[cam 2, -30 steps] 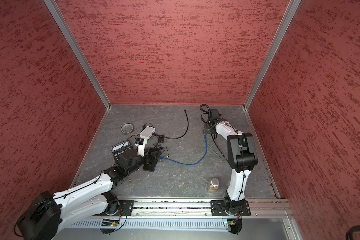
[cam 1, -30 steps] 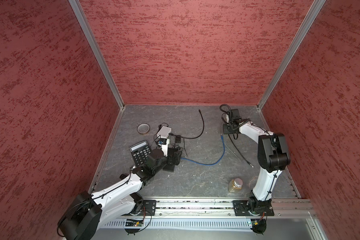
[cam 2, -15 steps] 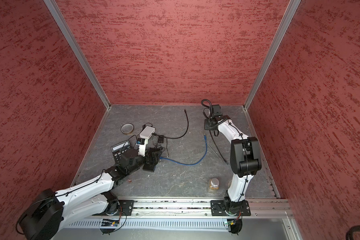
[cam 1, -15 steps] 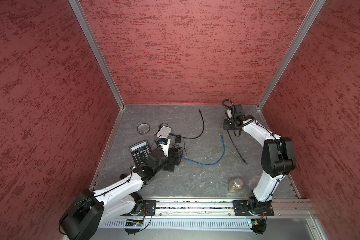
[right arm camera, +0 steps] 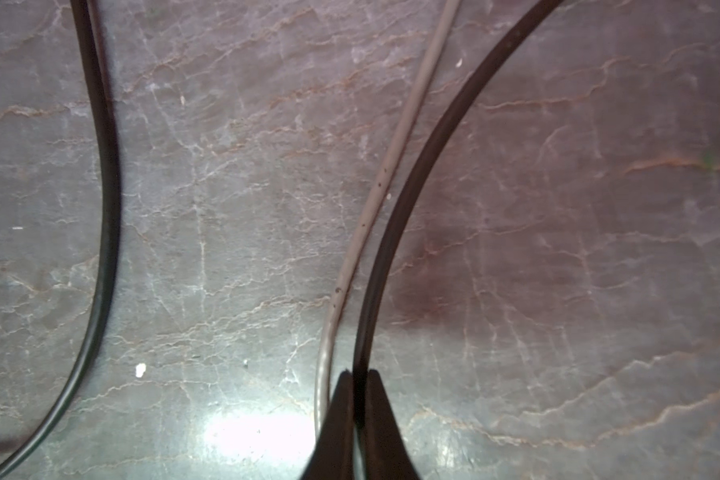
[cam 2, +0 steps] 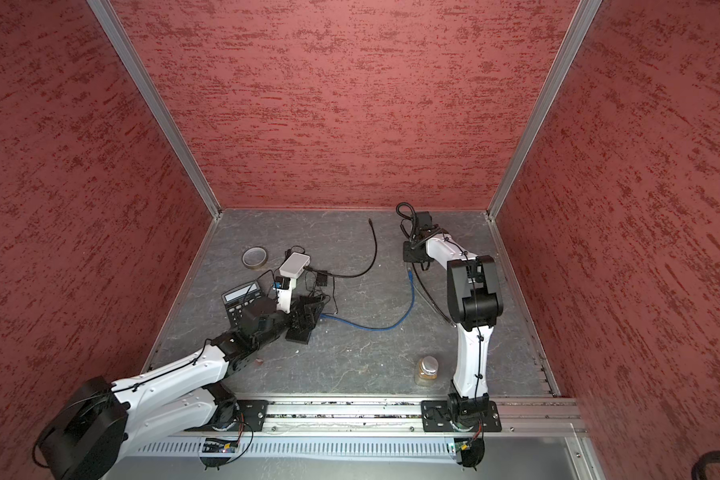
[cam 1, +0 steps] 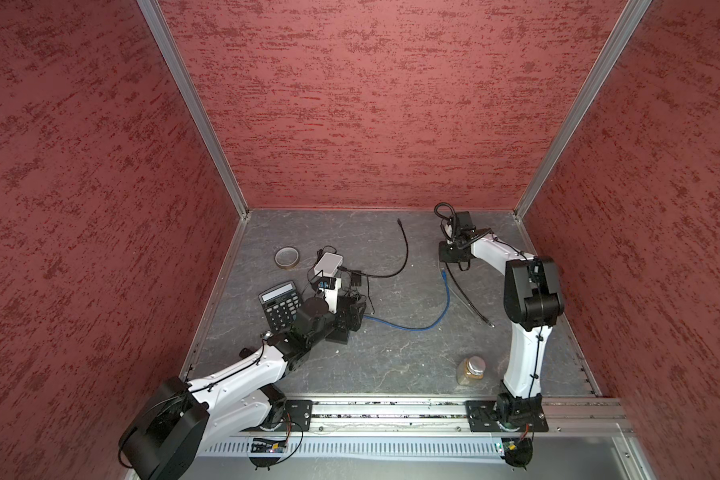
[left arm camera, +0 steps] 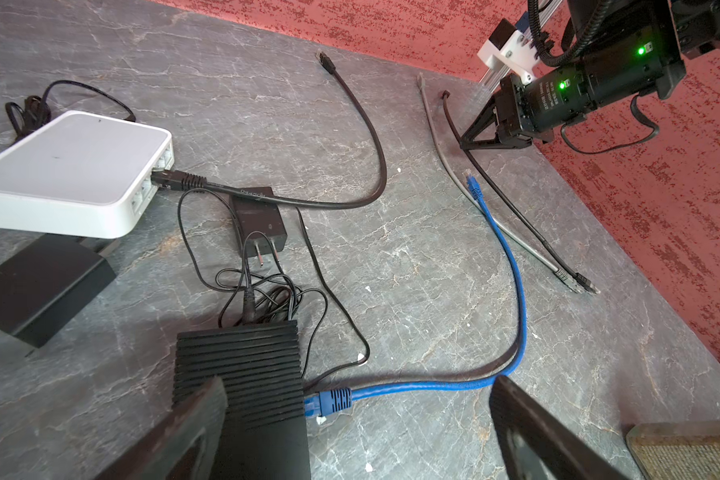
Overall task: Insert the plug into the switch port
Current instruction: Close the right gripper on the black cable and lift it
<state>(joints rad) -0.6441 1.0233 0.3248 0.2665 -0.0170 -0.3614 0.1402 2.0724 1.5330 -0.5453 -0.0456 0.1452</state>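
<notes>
A black switch [left arm camera: 242, 374] lies on the table with one blue plug [left arm camera: 329, 401] sitting in its port. The blue cable [cam 1: 429, 324] curves away to its free plug [cam 1: 444, 273], which lies loose on the table. My left gripper [left arm camera: 358, 432] is open wide, its jaws standing on either side of the switch's corner and the seated plug. A white switch [cam 1: 328, 264] behind it has a black cable [left arm camera: 350, 104] plugged in. My right gripper [right arm camera: 360, 374] is at the back right, shut on a thin black cable [right arm camera: 412, 187], with a grey cable [right arm camera: 371, 208] beside it.
A calculator [cam 1: 279, 305] and a tape roll [cam 1: 287, 257] lie at the left. A black power adapter [left arm camera: 258, 224] with tangled thin wire sits between the switches. A jar [cam 1: 471, 370] stands near the front right. Red walls close in the back and both sides.
The right arm's elbow swung outward and then back in, while its gripper stayed low at the back right by the cables. The left arm has hardly moved.
</notes>
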